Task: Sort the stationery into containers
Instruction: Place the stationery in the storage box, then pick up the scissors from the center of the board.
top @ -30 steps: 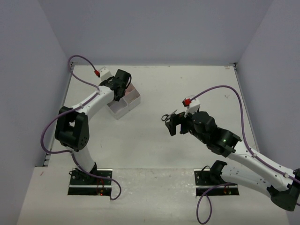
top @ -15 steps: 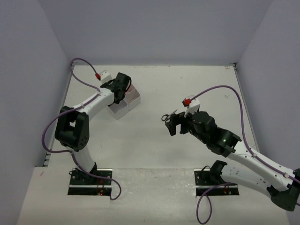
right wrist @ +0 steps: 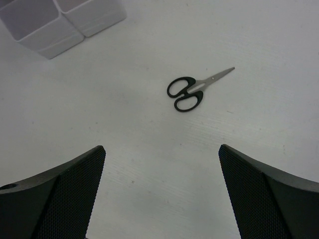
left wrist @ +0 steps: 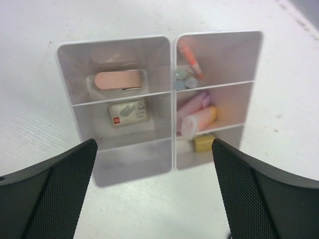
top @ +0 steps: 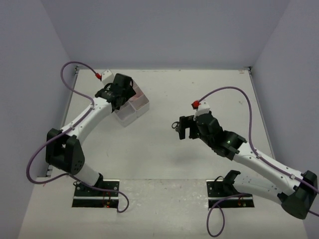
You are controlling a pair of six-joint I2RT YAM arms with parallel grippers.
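- Your left fingers (left wrist: pixel 52 196) stand wide apart with nothing between them, above the containers (left wrist: pixel 124 159). Only their black mesh pads show, cut off at the bottom corners of the left wrist view.
- From the top camera, the left arm (top: pixel 89 117) covers part of the containers, which sit toward the far left of the counter (top: pixel 149 149); nothing inside them can be made out from there.
- In the left half of the block lies a pink eraser (left wrist: pixel 117 80), and nearer you a white eraser (left wrist: pixel 128 112). Its label carries a red mark and small print, too small to read.
- The translucent walls show where one cell ends and the next begins, so you can tell exactly which cell each piece is in.
- In the right half, an orange highlighter (left wrist: pixel 189 56) leans at the far end beside three grey round shapes (left wrist: pixel 183 79) that are hard to identify. The pink-purple highlighters (left wrist: pixel 197 104) lie nearer, and a yellow-beige piece (left wrist: pixel 203 143) is partly hidden behind a wall.
- The scissors (right wrist: pixel 189 92) lie flat on the counter, well apart from the containers, black handles toward the left and blades pointing up-right. From above, only a handle loop peeks out beside the right arm's tool.
- Your right fingers (right wrist: pixel 57 199) are spread wide, empty, short of the scissors; both are cropped by the frame's lower edge.
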